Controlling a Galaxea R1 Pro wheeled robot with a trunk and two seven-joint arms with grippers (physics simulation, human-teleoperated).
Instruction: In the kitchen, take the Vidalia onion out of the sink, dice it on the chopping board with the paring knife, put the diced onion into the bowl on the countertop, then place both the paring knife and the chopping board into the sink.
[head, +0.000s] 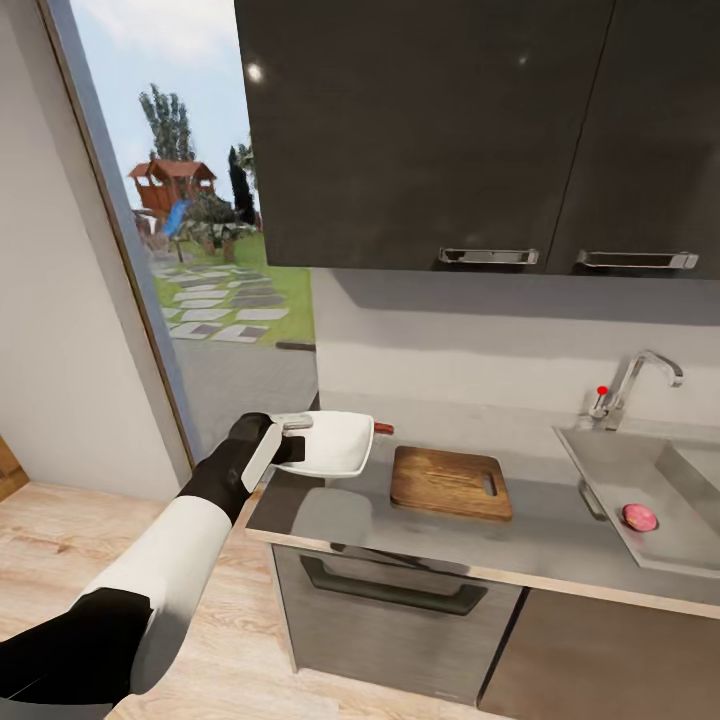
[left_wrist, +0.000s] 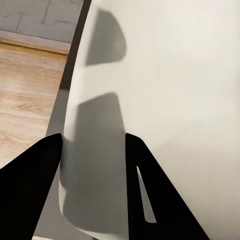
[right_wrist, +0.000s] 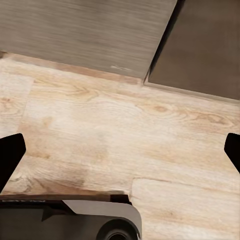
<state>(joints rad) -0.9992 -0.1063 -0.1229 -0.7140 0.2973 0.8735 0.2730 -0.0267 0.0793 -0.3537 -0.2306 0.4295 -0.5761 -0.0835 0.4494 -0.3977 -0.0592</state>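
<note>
At the left end of the worktop (head: 560, 545), just left of centre in the head view, the left gripper (head: 290, 440) has its jaws closed on the near-left rim of the bowl (head: 335, 442), which sits lifted and tilted above the steel surface, casting a soft shadow below it. Up close in the left wrist view, the two dark fingers (left_wrist: 30, 185) straddle the bowl's white edge (left_wrist: 165, 100), one on either side of the rim. Just right of the bowl, the red handle of the paring knife (head: 384, 428) pokes out from behind it; its blade is hidden. Centre frame in the head view lies the chopping board (head: 450, 482), flat on the worktop with its slot hole toward the right. Further right, at the frame's right edge, the sink (head: 610, 470) holds the Vidalia onion (head: 639, 516) on its grey floor, below the curved tap (head: 640, 380) with its red knob. Dark wall cabinets (head: 430, 130) fill the upper half. Low in the right wrist view, the right gripper (right_wrist: 120, 157) hangs over the pale wooden floor (right_wrist: 125, 135), jaws spread wide apart and empty, with dark cabinet fronts (right_wrist: 90, 30) across the top.
</note>
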